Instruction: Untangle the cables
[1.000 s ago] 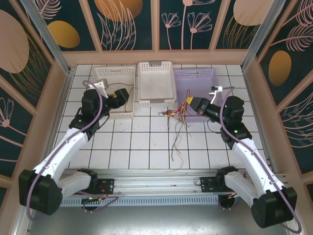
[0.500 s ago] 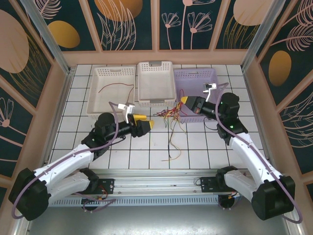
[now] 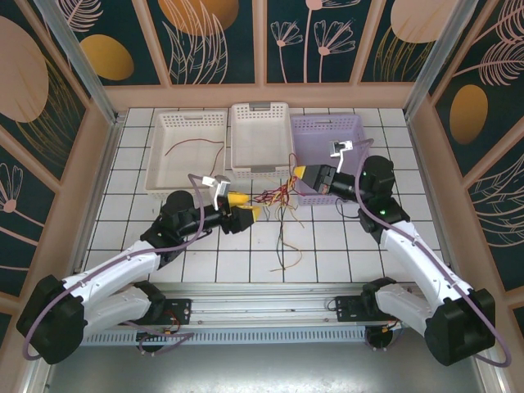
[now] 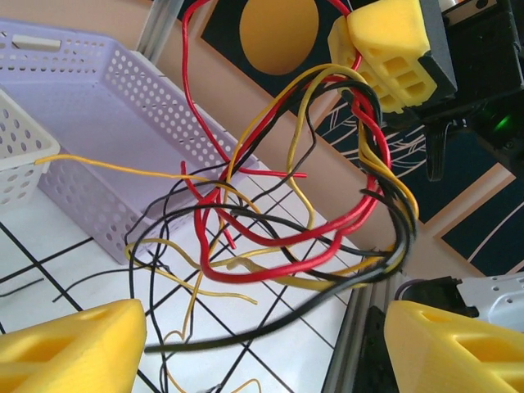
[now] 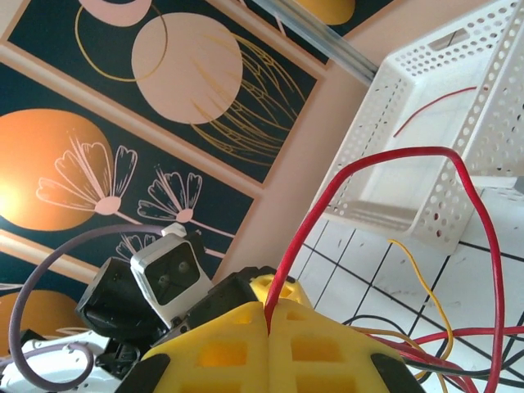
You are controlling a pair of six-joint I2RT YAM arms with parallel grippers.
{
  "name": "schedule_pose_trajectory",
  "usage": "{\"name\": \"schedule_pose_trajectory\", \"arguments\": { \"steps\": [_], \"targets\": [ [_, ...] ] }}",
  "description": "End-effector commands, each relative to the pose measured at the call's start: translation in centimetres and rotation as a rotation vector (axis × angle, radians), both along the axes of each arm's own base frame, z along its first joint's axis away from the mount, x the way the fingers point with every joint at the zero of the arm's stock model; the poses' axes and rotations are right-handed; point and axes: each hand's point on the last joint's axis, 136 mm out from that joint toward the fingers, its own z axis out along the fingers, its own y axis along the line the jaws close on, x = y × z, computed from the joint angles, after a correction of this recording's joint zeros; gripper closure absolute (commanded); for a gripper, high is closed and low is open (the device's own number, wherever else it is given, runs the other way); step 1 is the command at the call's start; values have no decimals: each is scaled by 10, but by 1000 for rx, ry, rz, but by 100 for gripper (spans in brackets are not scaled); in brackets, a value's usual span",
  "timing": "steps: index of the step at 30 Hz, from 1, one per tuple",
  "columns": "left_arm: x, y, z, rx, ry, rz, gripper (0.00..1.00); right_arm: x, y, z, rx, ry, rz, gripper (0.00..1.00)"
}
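- At table centre, just in front of the baskets, right gripper (image 5: 268,332): pads pressed together, no gap. It pinches the top of the cables (image 3: 282,196), w/ one red strand leaving the seam.
- Opposite it, left gripper (image 4: 266,327): jaws wide apart, nothing held. Its fingers (image 4: 74,348) sit either side of the lower loops. A blurred black strand crosses the gap; contact w/ the pads can't be told.
- Location of cables: bundle hangs from right gripper, between the two grippers, just in front of purple basket (image 3: 327,119). Loose tails trail onto the table (image 3: 336,254) toward the near edge.
- Handling (est.): v. light, thin, flexible but springy, stiff enough to hold loops. Loops likely snag on each other. Insulation prob. smooth, so a shallow pinch may slip. A hard tug would prob. tighten the knot.
- Grip pt (est.): one strand only, where it stands clear of the tangle, e.g. the yellow one running out toward the purple basket in the left wrist view, or a free tail low down. Avoid the dense red/black loop.
- Surroundings: middle white basket (image 3: 260,143); left white basket (image 3: 176,176) w/ one red wire (image 3: 194,146) inside, well apart from the bundle.
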Motion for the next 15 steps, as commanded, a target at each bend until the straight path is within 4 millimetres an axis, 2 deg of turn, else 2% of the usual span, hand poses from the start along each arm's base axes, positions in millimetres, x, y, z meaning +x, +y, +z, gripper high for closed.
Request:
{"name": "schedule_pose_trajectory", "arguments": {
  "steps": [1,4,8,15],
  "targets": [
    [-5,-2,5,-4,-62,-26,27,-8,6,27,33,-90,47,100],
    [-6,-3,6,-6,-67,-36,34,-9,9,24,25,-84,65,100],
    [-9,-4,9,-17,-75,-55,51,-10,13,22,22,-79,83,100],
    [-15,-3,14,-35,-81,-73,74,-7,12,20,12,-67,65,100]
  ]
}}
